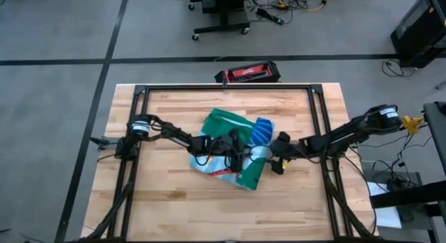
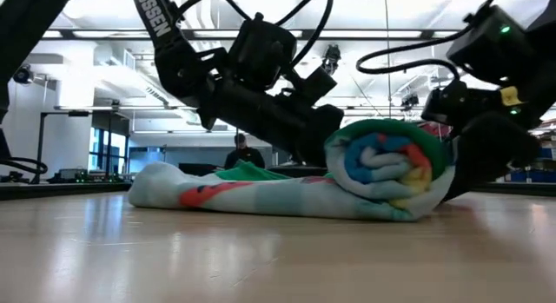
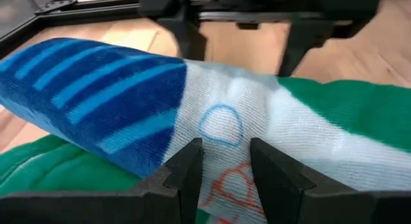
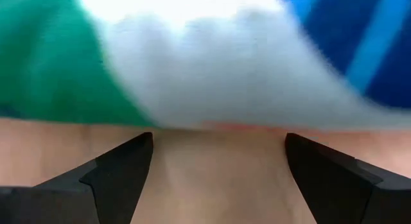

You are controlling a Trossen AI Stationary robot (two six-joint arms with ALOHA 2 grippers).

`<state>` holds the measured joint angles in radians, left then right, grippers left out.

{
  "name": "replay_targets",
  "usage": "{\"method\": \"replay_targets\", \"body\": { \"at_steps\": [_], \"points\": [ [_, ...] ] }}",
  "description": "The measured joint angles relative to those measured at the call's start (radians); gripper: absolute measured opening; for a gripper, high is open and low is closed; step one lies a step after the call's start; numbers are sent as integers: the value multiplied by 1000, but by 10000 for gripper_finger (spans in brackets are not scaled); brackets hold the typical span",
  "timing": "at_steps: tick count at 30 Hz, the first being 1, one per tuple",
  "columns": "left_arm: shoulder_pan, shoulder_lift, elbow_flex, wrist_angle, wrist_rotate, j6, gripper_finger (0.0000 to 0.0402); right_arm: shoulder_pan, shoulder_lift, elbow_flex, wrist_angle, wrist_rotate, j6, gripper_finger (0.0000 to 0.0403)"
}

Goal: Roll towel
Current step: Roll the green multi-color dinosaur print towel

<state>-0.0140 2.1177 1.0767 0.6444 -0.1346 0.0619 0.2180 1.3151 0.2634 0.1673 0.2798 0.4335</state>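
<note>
Towel (image 1: 233, 149) half rolled in the middle of the worktop (image 1: 167, 201), with both arms at it.

The towel is soft, thick and floppy, and likely light, so the roll could flop open if nothing holds it; a good place to hold would be the fat rolled part, from both sides. It is light blue-white with red and blue pictures, a blue striped bit and wide green edges. One end is wound into a fat roll and the rest lies flat beside it. The left gripper (image 3: 225, 169) sits on top of the roll with its jaws a little apart, pressing the cloth, not pinching it. The right gripper (image 4: 218, 169) is low on the worktop just beside the roll, jaws wide open and empty.
</note>
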Motion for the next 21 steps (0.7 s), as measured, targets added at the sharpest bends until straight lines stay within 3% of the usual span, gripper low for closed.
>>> {"method": "replay_targets", "body": {
  "at_steps": [6, 15, 21],
  "points": [
    [2, -3, -6, -12, -6, 7, 116, 66, 9, 36, -26, 65, 12, 339],
    [1, -7, -15, -60, -7, 7, 116, -8, 36, 150, -27, 70, -167, 339],
    [2, -9, -41, -59, -10, 4, 116, -24, 2, 231, -136, 77, -209, 337]
  ]
}}
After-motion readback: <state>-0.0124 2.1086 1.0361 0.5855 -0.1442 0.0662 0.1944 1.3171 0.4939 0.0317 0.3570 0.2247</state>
